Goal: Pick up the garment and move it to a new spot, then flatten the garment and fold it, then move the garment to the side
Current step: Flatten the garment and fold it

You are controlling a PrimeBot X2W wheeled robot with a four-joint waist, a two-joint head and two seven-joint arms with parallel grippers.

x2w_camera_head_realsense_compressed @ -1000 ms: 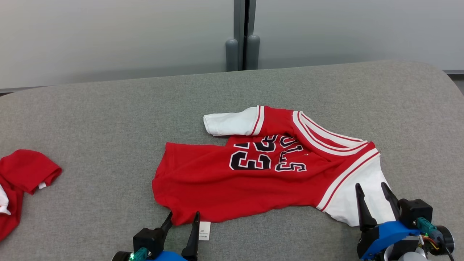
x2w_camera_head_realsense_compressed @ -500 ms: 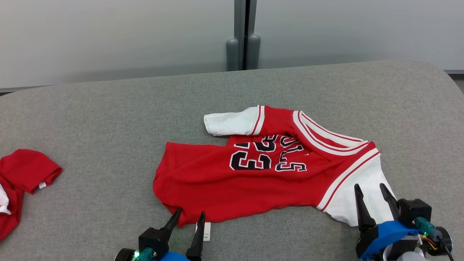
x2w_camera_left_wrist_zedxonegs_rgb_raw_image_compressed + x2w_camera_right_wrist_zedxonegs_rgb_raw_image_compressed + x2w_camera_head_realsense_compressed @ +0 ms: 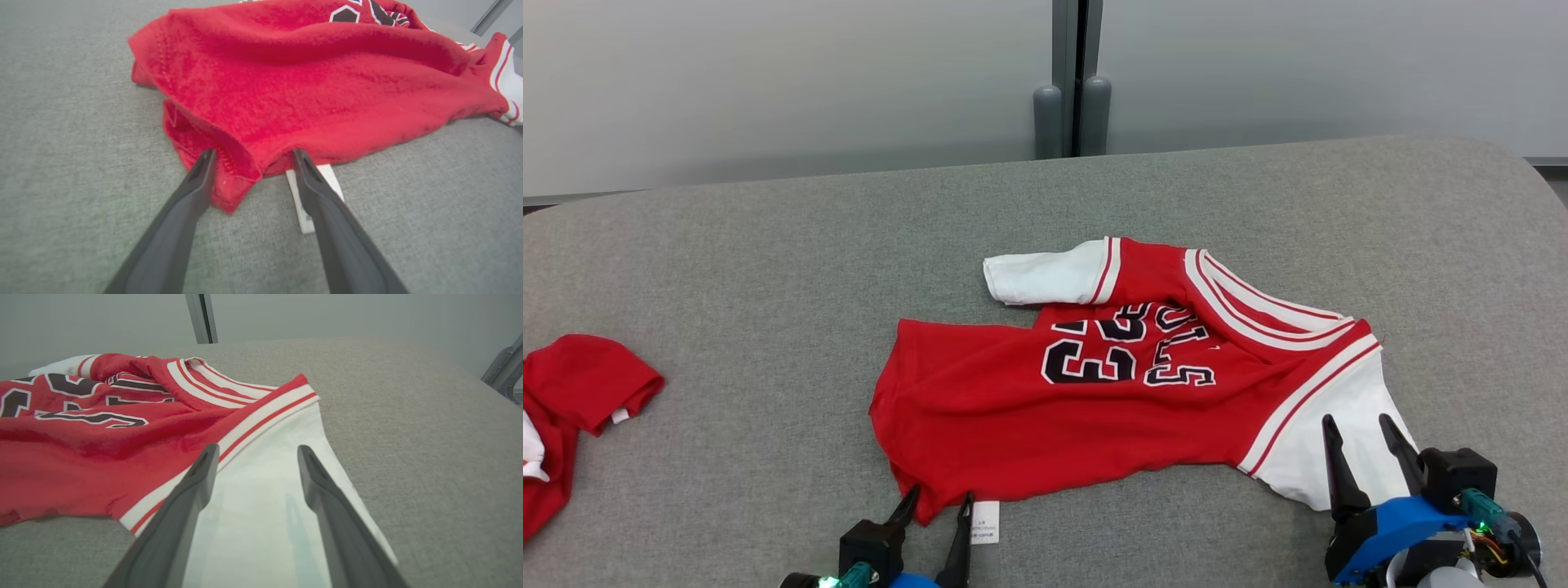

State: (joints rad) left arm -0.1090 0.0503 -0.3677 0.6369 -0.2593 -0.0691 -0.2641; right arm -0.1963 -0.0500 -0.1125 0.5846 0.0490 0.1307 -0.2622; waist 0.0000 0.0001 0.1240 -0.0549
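The left gripper (image 3: 940, 493), jaws spread and empty, has been drawn back slightly toward the near edge of the grey padded table (image 3: 768, 245) after a short advance, leaving the garment (image 3: 1045, 416) hem corner (image 3: 239, 183) between its fingertips, unpinched. The right gripper (image 3: 1356, 417), likewise released, has been kept over the white sleeve (image 3: 1360, 396) by the near right corner. The garment lies rumpled mid-table; both grasps are judged aligned, none yet taken.

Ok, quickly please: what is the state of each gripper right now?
Left gripper: jaws open, either side of the jersey hem corner, holding nothing.
Right gripper: jaws open over the white sleeve, holding nothing.
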